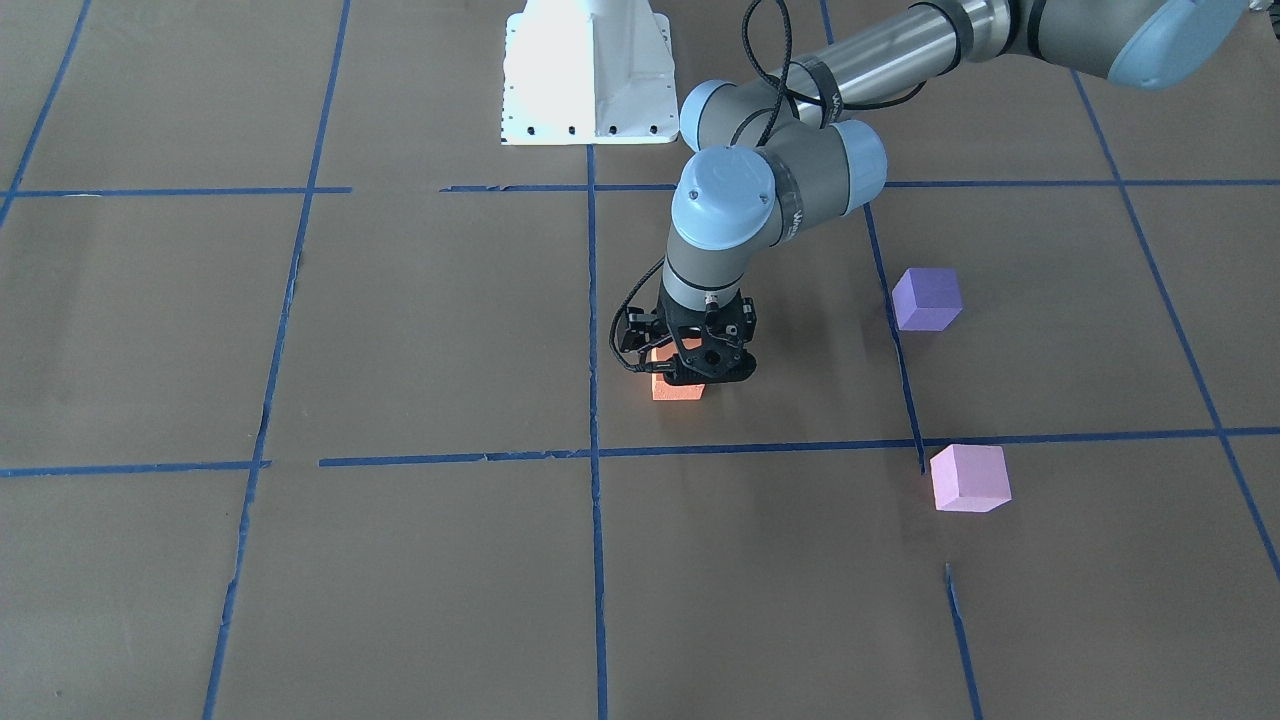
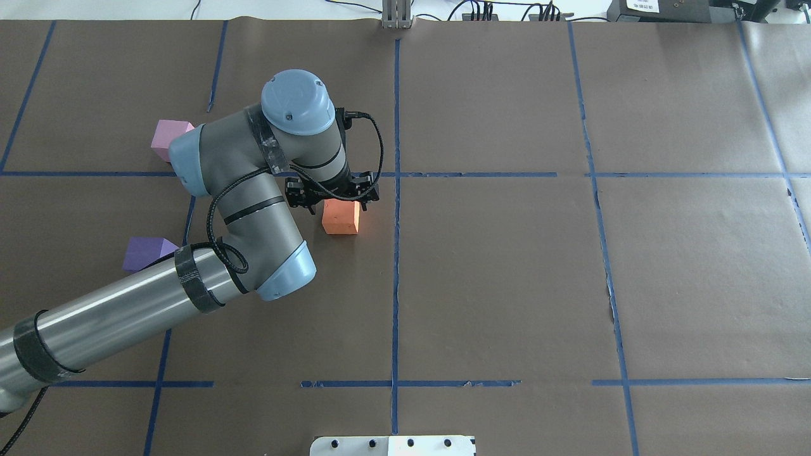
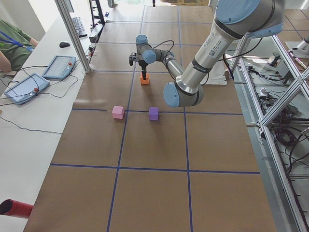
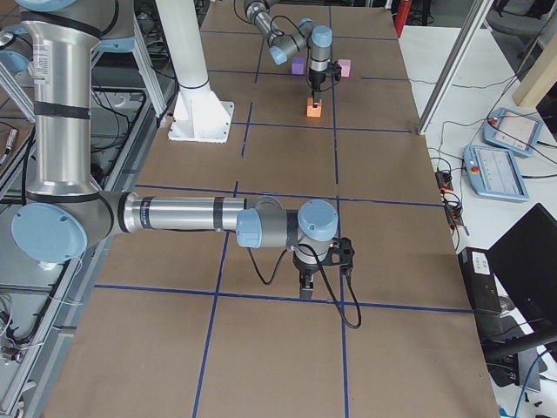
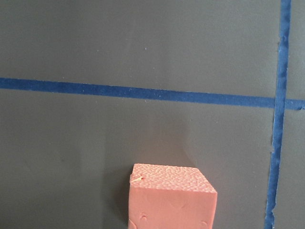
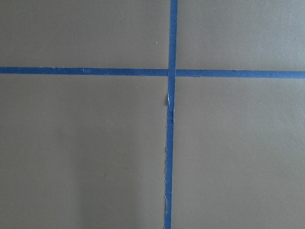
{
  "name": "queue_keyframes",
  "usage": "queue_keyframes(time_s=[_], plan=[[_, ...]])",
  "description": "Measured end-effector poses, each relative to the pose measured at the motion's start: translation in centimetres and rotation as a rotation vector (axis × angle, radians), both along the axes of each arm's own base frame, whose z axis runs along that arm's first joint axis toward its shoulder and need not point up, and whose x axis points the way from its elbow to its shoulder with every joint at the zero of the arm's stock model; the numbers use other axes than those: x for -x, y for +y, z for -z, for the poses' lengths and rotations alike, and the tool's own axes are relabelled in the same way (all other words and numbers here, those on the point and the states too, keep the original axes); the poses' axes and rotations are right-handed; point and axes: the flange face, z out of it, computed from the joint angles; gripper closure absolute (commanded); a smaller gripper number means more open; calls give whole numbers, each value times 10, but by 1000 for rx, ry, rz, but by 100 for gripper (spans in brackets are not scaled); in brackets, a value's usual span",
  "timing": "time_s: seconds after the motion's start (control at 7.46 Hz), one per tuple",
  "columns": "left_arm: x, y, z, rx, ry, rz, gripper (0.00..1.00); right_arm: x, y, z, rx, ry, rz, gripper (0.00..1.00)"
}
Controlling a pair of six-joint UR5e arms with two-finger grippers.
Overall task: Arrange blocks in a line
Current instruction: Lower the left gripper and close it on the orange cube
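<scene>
Seen from across the table, the left gripper (image 1: pixel 700 372) hangs right over the orange block (image 1: pixel 677 388), which sits near the middle of the table (image 1: pixel 400 330). The purple block (image 1: pixel 927 298) and pink block (image 1: pixel 968 478) lie well off to the robot's left. The left gripper's jaws are spread wide. From the right end, the right gripper (image 4: pixel 305 287) points down over a blue tape line (image 4: pixel 261 298), and I can't make out its grip. The left wrist camera catches the orange block at its bottom edge.

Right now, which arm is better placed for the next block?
Left: the left gripper is at the orange block; purple block and pink block lie nearby. The right gripper hangs far off.
</scene>
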Motion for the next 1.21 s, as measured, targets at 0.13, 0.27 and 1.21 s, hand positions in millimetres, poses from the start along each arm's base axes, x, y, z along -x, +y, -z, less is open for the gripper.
queue_keyframes(time_s=[0.13,0.27,1.21], plan=[[-6,2,-5,-11,-5,2,0,0,0,0,0,0,0,0],[-11,3,-10,-17,-8,3,0,0,0,0,0,0,0,0],[-11,4,-3,-25,11,19,100,0,0,0,0,0,0,0]])
